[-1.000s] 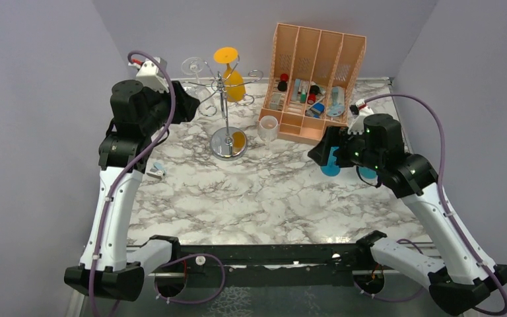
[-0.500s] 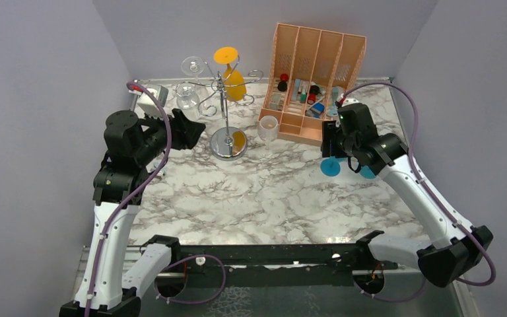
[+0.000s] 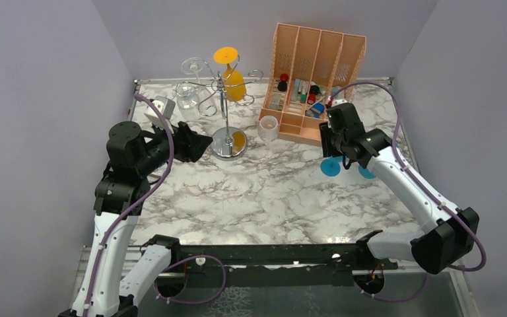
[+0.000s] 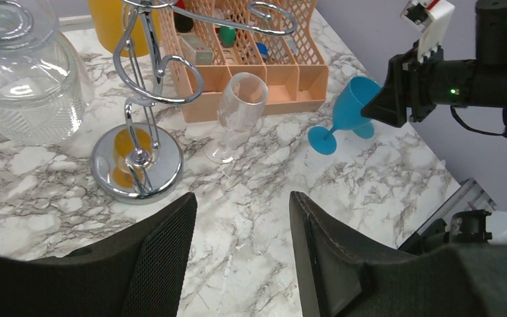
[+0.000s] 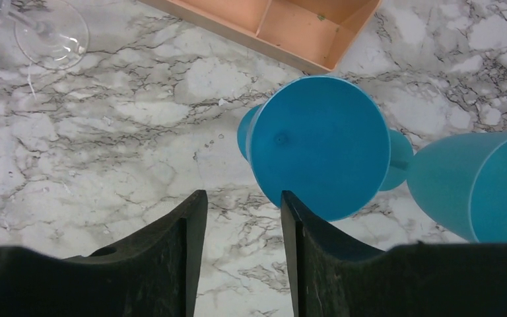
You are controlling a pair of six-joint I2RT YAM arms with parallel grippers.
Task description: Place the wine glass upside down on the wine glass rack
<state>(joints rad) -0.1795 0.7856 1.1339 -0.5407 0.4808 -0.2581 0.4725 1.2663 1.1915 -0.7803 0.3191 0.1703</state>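
Note:
A blue wine glass (image 3: pixel 331 166) (image 5: pixel 320 145) stands on the marble table right of centre. My right gripper (image 3: pixel 330 152) (image 5: pixel 241 205) hovers just above it, open, with only table between its fingers; the glass sits just ahead of the right finger. The silver wine glass rack (image 3: pixel 224 99) (image 4: pixel 142 99) stands at the back left. An orange glass (image 3: pixel 234 82) and a clear faceted glass (image 3: pixel 186 96) (image 4: pixel 20 86) hang upside down on it. My left gripper (image 3: pixel 197 142) (image 4: pixel 241 205) is open and empty, high above the table beside the rack.
A clear wine glass (image 3: pixel 268 127) (image 4: pixel 237 115) stands between the rack and the orange slotted organiser (image 3: pixel 313 79), which holds small items. A second blue glass (image 3: pixel 368 173) (image 5: pixel 475 185) is right of the first. Grey walls close in on three sides.
My left arm has drawn back from the rack towards the front of the table. My right arm has swung in over the blue glass and its jaws have narrowed.

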